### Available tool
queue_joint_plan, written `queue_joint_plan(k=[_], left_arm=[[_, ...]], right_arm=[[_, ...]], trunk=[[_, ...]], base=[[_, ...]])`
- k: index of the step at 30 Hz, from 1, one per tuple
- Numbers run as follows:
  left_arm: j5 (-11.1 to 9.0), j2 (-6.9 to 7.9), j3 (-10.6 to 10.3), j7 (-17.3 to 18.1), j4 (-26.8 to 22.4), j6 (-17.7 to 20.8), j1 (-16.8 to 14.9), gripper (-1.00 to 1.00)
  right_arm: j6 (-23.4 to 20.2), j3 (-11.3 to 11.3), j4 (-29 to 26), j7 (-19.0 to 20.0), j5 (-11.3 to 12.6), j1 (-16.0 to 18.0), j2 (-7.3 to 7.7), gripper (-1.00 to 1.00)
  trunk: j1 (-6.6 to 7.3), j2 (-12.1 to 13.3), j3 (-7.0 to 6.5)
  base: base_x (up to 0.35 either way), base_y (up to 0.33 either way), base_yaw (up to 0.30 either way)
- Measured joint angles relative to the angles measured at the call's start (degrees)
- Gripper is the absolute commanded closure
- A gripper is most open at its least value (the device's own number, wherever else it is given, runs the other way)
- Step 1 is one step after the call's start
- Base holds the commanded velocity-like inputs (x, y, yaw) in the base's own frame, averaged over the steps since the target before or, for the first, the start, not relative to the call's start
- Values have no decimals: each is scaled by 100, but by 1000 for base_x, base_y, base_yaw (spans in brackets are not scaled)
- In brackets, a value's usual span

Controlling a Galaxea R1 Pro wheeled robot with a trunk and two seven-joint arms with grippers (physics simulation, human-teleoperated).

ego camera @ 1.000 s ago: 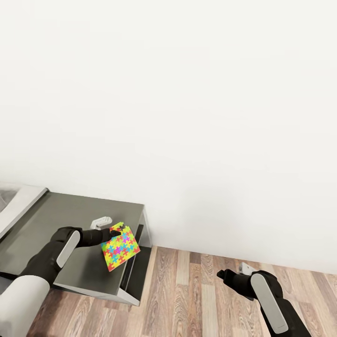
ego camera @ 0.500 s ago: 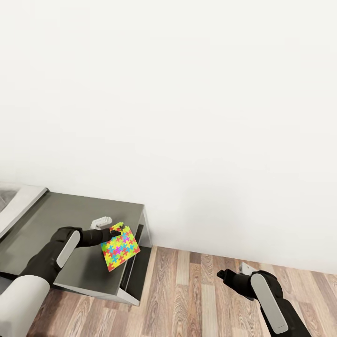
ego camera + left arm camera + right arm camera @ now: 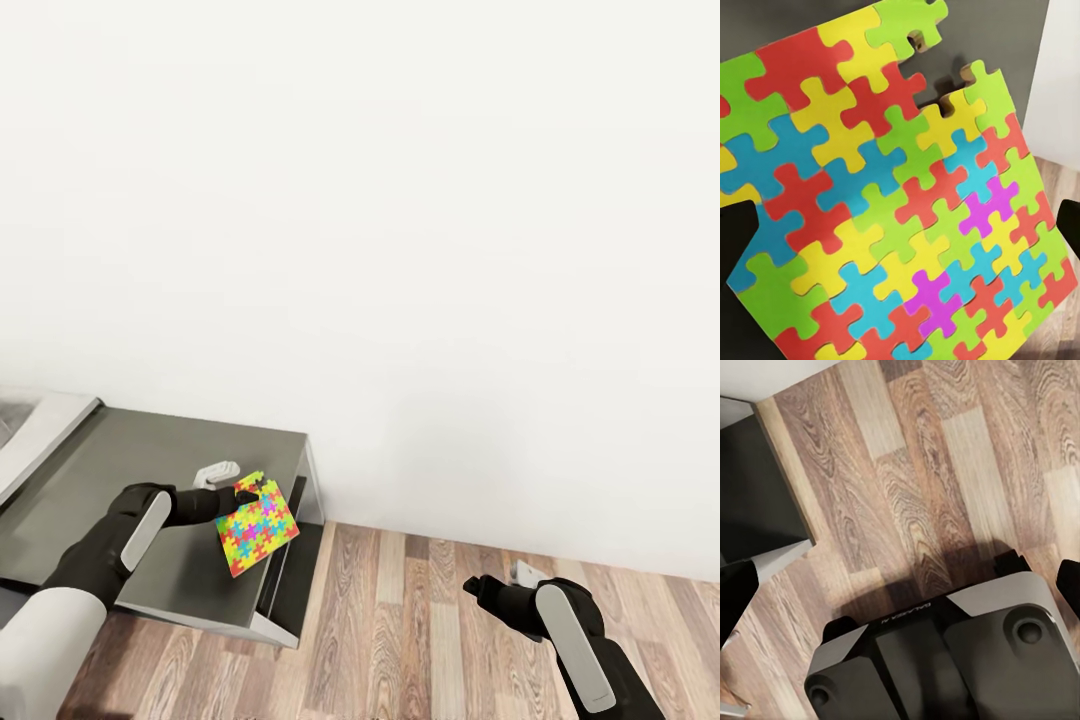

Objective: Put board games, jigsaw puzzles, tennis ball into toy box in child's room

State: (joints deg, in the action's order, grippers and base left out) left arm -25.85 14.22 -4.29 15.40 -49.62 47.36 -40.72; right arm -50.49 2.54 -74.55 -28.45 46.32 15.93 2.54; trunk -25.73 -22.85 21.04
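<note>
1. Against half a second ago the desk (image 3: 150,460) sits a touch higher and further left in the head view, while both arms hold their places in the picture. I take that as the camera and robot moving (only slightly), not the furniture.
2. The left end effector (image 3: 240,497) is open over the puzzle (image 3: 258,527), which lies on the desk by its right edge and partly out over the floor (image 3: 420,620). The left wrist view shows the puzzle's (image 3: 892,202) coloured face between two dark fingertips (image 3: 735,225), with a notch of missing pieces at one edge.
3. For the task, this looks like the step before the grasp: the puzzle is still on the desk, not yet in the toy box (image 3: 40,425), which I judge to be the pale grey shape at the far left.
4. The right end effector (image 3: 480,587) hangs over bare floor, well apart from the desk; its wrist view shows its fingertips (image 3: 735,592) spread wide with nothing between them, above the robot's base (image 3: 945,660).
5. Hard to make out:
   - The toy box is cut off by the picture's edge, so its contents cannot be judged.
   - Exactly where the left fingers will pinch the puzzle is unclear, since they are still spread wide.
   - The other toys' whereabouts cannot be told from here.
</note>
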Motion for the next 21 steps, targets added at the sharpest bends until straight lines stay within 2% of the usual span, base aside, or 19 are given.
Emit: queue_joint_plan(k=[6, 11, 21], left_arm=[[7, 0, 1, -16, -95, -8, 1, -100], [82, 1, 3, -21, -107, -25, -1, -100], [-13, -1, 3, -10, -108, -4, -1, -100]], right_arm=[[0, 0, 0, 1, -1, -1, 0, -100], [-1, 0, -1, 1, -2, 0, 0, -100], [0, 0, 0, 1, -3, -2, 0, -100]], trunk=[[0, 0, 47], [0, 1, 53], [-1, 1, 54]], base=[[0, -10, 0], [0, -136, 0], [0, -26, 0]])
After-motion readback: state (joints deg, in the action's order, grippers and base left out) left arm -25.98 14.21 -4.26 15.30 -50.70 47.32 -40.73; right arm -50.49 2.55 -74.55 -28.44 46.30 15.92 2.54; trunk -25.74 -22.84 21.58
